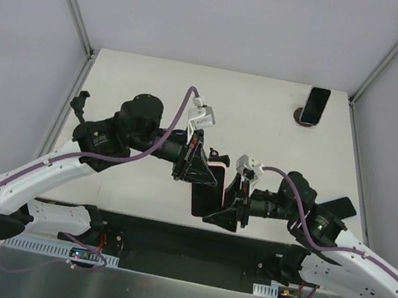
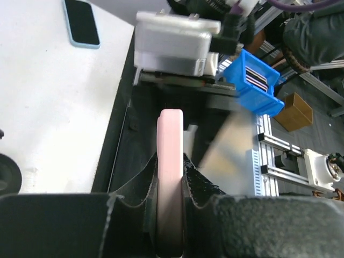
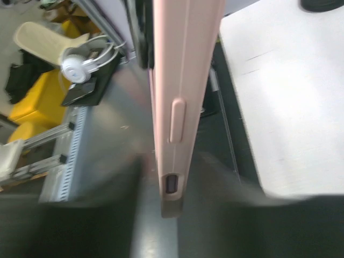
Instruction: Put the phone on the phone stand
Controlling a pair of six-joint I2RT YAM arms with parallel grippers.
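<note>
Table: the white table (image 1: pixel 141 86) fills the middle of the top view. Pale wall panels and metal posts close it in, and a black strip runs along its near edge, where my arms are bolted.
Pink phone: the pink phone (image 1: pixel 205 196) is up on its edge over the near edge of the table, about midway along, between my two pincers.
Left pincer: my left pincer (image 1: pixel 199 168) is clamped on the pink phone, one finger against each flat face.
Right pincer: my right pincer (image 1: pixel 220 212) sits at the near end of the phone. It is opening and does not grip the phone.
Stand: a small dark round stand (image 1: pixel 300 117) sits at the far right corner of the table, well apart from the pink phone.
Dark phone: a dark phone (image 1: pixel 315 105) touches the stand. I cannot tell whether it leans on it or lies beside it.
Left wrist only: this view shows my fingers (image 2: pixel 141 188) hugging the pink rim. It also shows another dark phone's light blue case, a blue bin (image 2: pixel 252 80) and a cardboard box (image 2: pixel 295 110) off the near side.
Right wrist only: here I see the phone's side button and end port, white headphones (image 3: pixel 80 64) and something yellow (image 3: pixel 27 102) beyond the table. The bottom of the view is a dark blur and my own fingers cannot be made out.
</note>
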